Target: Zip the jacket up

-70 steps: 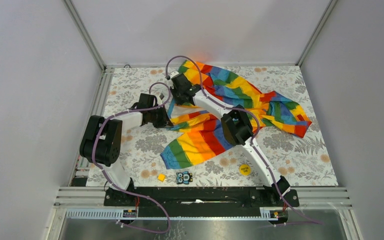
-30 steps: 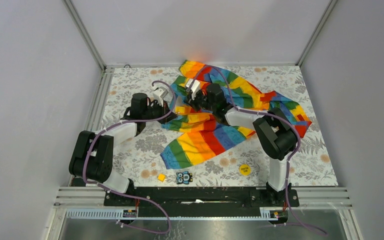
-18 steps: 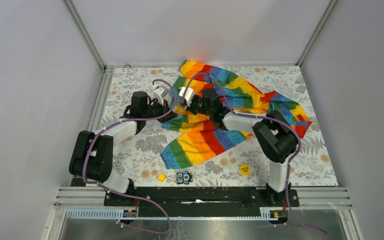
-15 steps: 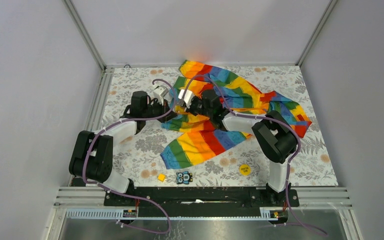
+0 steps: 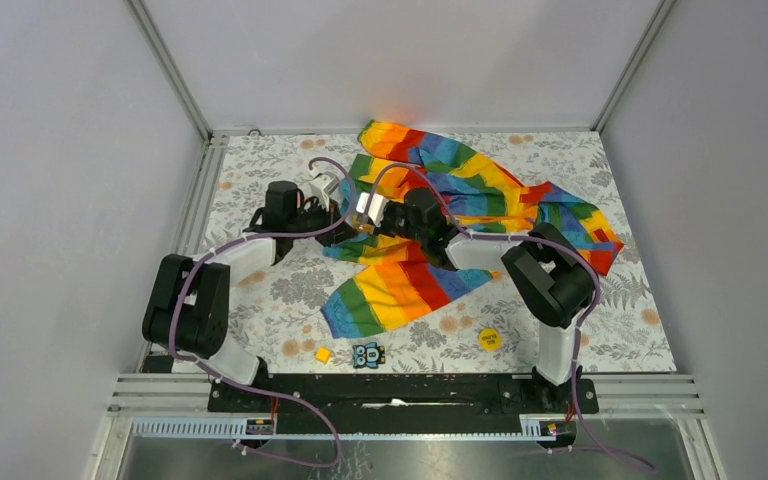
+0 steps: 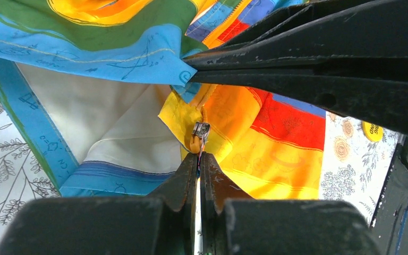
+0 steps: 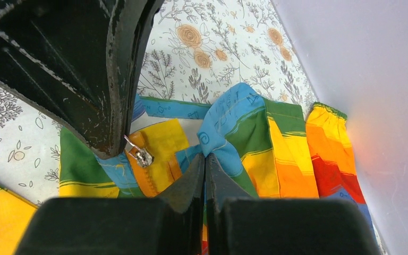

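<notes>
Floral table [image 5: 290, 300] carries the jacket [image 5: 480, 185], spread from centre toward two o'clock. At its nine o'clock edge, left gripper [image 6: 198, 159] pinches the zipper pull [image 6: 200, 130]; right gripper [image 7: 205, 158] pinches jacket cloth.

No lettering is legible; the yellow disc's [image 5: 489, 338] print is too small.

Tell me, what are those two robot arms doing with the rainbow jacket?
They are working on zipping up the jacket, which lies crumpled on the table. The left gripper is shut right at the small metal zipper pull. The right gripper pinches a fold of blue fabric close beside it. The zipper is not done up yet, and the white lining shows.
</notes>
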You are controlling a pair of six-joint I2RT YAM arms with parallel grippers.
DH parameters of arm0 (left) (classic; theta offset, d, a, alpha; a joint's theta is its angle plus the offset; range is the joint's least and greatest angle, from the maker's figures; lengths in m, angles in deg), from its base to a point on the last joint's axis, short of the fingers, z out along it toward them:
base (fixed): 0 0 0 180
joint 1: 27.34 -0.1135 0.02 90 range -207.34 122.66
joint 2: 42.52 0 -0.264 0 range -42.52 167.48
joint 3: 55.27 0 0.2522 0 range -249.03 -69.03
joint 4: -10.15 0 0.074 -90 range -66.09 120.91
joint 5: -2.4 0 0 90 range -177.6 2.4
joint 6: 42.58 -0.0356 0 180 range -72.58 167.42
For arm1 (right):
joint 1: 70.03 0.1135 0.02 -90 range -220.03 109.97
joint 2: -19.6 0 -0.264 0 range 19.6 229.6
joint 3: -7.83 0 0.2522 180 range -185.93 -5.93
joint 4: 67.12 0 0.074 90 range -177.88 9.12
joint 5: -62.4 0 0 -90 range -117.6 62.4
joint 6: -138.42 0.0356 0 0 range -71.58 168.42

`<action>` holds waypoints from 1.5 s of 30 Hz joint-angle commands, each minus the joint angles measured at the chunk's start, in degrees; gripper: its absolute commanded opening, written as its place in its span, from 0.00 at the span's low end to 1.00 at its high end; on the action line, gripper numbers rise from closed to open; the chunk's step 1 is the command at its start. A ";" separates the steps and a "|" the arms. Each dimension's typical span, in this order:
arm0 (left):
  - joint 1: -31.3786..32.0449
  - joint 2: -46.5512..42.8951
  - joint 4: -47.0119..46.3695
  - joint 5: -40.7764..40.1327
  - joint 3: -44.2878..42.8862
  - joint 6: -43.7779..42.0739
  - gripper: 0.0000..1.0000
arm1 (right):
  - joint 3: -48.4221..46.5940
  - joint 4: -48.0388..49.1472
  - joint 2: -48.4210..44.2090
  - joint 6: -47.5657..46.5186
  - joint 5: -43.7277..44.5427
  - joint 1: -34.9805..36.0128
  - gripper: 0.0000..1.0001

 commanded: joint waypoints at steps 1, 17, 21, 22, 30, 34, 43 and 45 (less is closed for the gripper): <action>0.19 0.89 -0.88 3.36 -2.83 -0.82 0.00 | 0.43 5.36 -3.96 -0.62 -1.29 0.46 0.00; -0.75 0.87 -3.20 5.54 -2.49 1.59 0.00 | 1.13 4.44 -3.59 -1.46 -3.14 0.51 0.00; -1.19 1.38 -3.57 6.33 -2.58 2.18 0.00 | 1.80 5.55 -3.75 -1.36 -2.83 0.49 0.00; -1.28 1.52 -3.64 6.53 -2.65 2.34 0.00 | 1.94 5.89 -3.78 -1.28 -2.66 0.51 0.00; -1.38 3.94 -2.21 7.93 -4.01 2.45 0.00 | 3.05 8.36 -4.21 -0.96 -2.13 0.53 0.00; -1.48 4.16 -2.70 8.52 -4.09 3.04 0.00 | 2.63 6.95 -4.07 -1.72 -2.67 0.47 0.00; -1.48 3.25 -2.51 8.36 -3.56 2.62 0.00 | 2.07 6.34 -3.18 -2.37 -0.30 0.53 0.00; -1.56 3.25 -2.51 8.37 -3.62 2.62 0.00 | 2.46 6.35 -3.27 -3.28 -0.06 0.46 0.00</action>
